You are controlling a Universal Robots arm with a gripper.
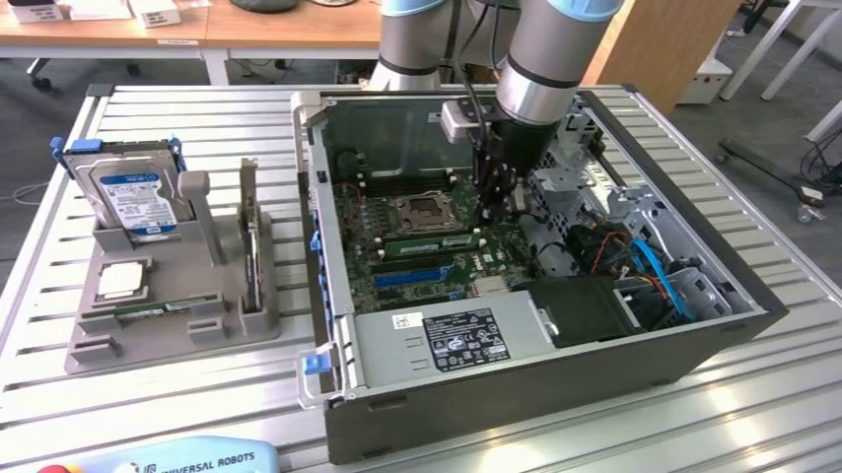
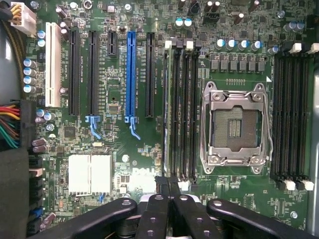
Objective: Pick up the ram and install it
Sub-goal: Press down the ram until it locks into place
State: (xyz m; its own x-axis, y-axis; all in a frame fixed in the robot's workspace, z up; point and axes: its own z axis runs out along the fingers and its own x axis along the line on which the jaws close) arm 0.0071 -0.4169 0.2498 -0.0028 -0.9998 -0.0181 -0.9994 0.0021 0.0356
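Gripper [image 2: 168, 185] shut, fingertips pressed together, nothing clamped between them. Hanging inside the case [image 1: 526, 394], just over one end of the memory slots [image 2: 182, 114], between CPU socket [image 2: 234, 127] and blue card slot [image 2: 130, 74]. Ram [image 1: 428, 239] lying green in the slots beside the socket, near the fingertips; seated or not, cannot tell. Tight toward the drive cage [image 1: 579, 187], open above. Second stick [image 1: 132, 311] in grey holder [image 1: 158, 345] outside, well apart.

The pincer [image 1: 499, 218] hangs inside the open computer case [image 1: 526, 394], low over the motherboard [image 1: 353, 222].
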